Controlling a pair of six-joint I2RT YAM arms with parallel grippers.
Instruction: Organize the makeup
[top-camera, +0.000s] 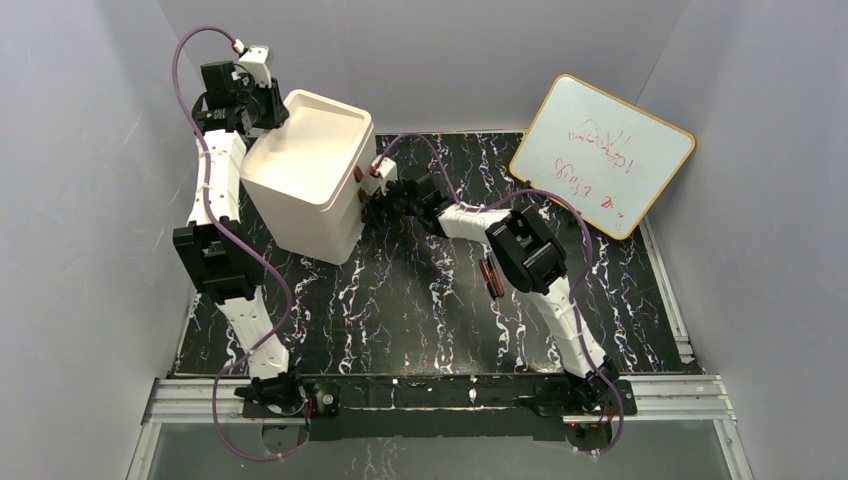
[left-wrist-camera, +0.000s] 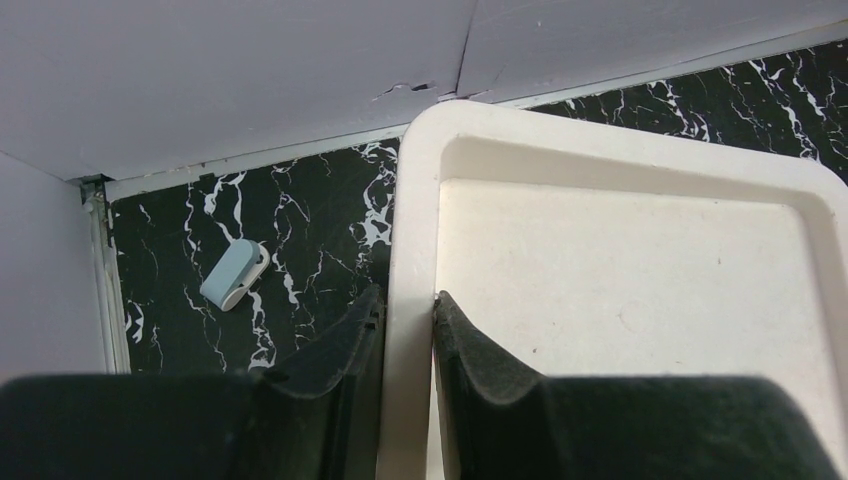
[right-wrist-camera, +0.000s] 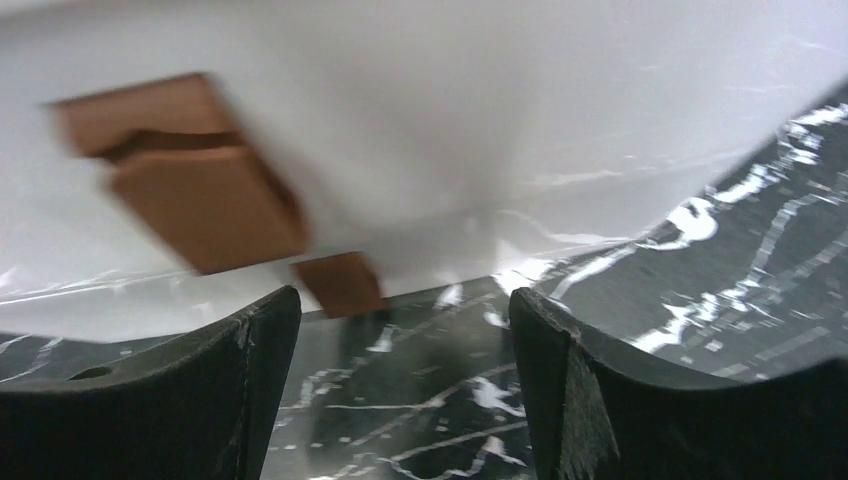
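Note:
My left gripper (top-camera: 262, 122) is shut on the left rim of the cream drawer box (top-camera: 305, 180); in the left wrist view one finger is outside and one inside the rim (left-wrist-camera: 410, 250). My right gripper (top-camera: 372, 207) is open and empty at the box's front, just below its brown knobs (right-wrist-camera: 205, 205). The lowest knob (right-wrist-camera: 340, 283) sits just above the gap between the fingers, not touching them. Of the makeup, only a few reddish pieces (top-camera: 489, 275) show on the mat under my right arm; the rest is hidden.
A yellow-framed whiteboard (top-camera: 600, 150) leans at the back right. A small pale blue-grey clip (left-wrist-camera: 233, 274) lies on the black marbled mat (top-camera: 400, 310) left of the box, near the back wall. Grey walls close in the mat on three sides.

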